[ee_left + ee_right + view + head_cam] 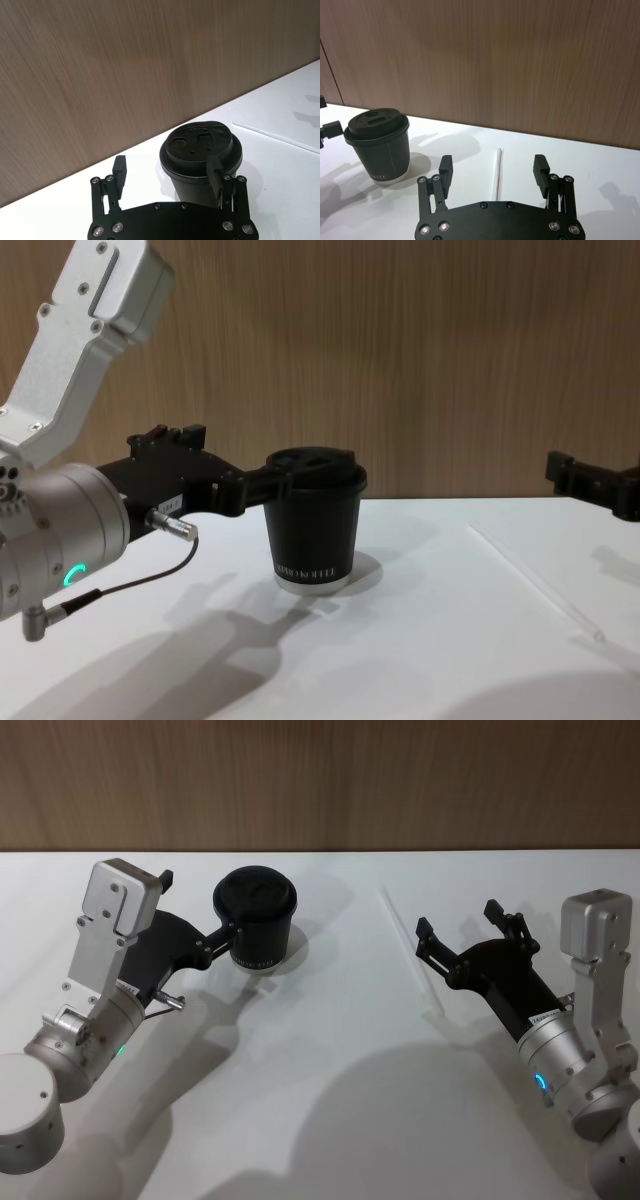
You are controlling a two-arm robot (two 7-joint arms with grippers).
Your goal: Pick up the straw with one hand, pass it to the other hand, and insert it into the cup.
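Head view: lidded cup (257, 920) stands upright; straw (393, 918) lies on table (330, 1060).

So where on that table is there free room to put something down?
Widest free patch: the near side of the table, between the two arms. A narrower strip lies between the cup and the straw. Crowded: the open left gripper close beside the cup, the open right gripper just right of the straw.

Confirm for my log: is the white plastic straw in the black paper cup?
Out: the straw lies flat on the white table, apart from the lidded cup.
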